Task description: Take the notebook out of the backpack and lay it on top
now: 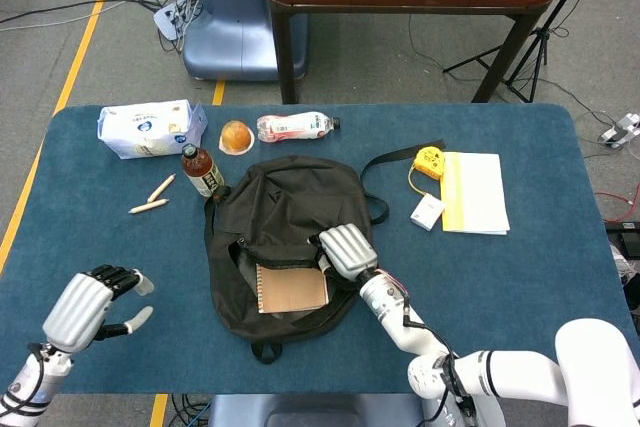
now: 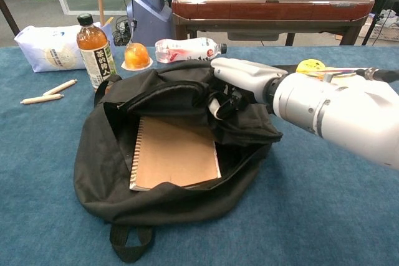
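Note:
A black backpack (image 1: 290, 202) (image 2: 103, 179) lies flat in the middle of the blue table, its front flap pulled back toward the far side. Inside the opening lies a brown spiral notebook (image 1: 292, 290) (image 2: 176, 154), face up and mostly uncovered. My right hand (image 1: 347, 250) (image 2: 240, 82) grips the bunched flap just right of the notebook and holds it lifted. My left hand (image 1: 92, 304) hovers over the table's near left corner, well away from the bag, holding nothing, fingers apart from the thumb; only the head view shows it.
Behind the bag stand a tea bottle (image 1: 201, 169) (image 2: 95, 52), an orange cup (image 1: 236, 137), a lying plastic bottle (image 1: 295, 127) and a tissue pack (image 1: 150, 128). Two sticks (image 1: 155, 197) lie at the left. A yellow tape measure (image 1: 429, 160), a white box (image 1: 427, 211) and papers (image 1: 474, 192) lie at the right.

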Controlling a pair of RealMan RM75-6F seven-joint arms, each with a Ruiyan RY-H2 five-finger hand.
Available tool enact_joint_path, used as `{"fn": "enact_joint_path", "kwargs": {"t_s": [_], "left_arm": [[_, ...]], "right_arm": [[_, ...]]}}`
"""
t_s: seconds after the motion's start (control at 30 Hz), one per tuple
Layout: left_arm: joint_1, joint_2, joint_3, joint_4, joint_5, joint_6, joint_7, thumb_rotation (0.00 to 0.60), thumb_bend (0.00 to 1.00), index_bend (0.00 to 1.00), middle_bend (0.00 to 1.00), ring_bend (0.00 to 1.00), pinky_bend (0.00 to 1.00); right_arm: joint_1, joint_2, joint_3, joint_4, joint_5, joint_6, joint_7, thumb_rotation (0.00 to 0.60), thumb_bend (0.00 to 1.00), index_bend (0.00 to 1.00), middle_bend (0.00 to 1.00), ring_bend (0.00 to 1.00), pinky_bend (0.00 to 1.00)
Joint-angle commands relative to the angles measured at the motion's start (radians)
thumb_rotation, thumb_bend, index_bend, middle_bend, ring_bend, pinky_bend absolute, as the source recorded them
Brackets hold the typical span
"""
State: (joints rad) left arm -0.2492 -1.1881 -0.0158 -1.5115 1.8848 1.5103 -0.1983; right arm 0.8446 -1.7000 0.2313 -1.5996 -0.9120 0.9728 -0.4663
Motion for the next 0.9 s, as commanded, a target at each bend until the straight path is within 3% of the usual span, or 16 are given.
{"fn": "enact_joint_path", "kwargs": {"t_s": [0.03, 0.27, 0.53, 0.9], "left_arm": [[-0.113, -0.083, 0.024, 0.105, 0.136, 0.003, -0.127, 0.600, 0.25, 0.55, 0.63, 0.58, 0.59], [-0.252, -0.205, 0.050, 0.204, 0.211, -0.074, -0.203, 0.600, 0.25, 0.56, 0.64, 0.59, 0.62], [-0.334, -0.329, 0.044, 0.340, 0.140, -0.145, -0.271, 0.600, 0.25, 0.56, 0.63, 0.59, 0.62], [-0.384, -0.455, 0.065, 0.570, 0.085, -0.148, -0.295, 0.600, 0.25, 0.52, 0.60, 0.56, 0.59]], "right_arm": [[0.005, -0.013, 0.007, 0.011, 0.014, 0.014, -0.012, 0.600, 0.76, 0.61, 0.54, 0.41, 0.45], [0.015, -0.032, 0.012, 0.018, 0.037, 0.023, -0.021, 0.600, 0.76, 0.61, 0.53, 0.41, 0.45], [0.017, -0.032, 0.018, 0.011, 0.042, 0.026, -0.006, 0.600, 0.76, 0.61, 0.53, 0.41, 0.45], [0.014, -0.016, 0.022, -0.017, 0.039, 0.039, 0.008, 0.600, 0.76, 0.61, 0.52, 0.41, 0.45]]}}
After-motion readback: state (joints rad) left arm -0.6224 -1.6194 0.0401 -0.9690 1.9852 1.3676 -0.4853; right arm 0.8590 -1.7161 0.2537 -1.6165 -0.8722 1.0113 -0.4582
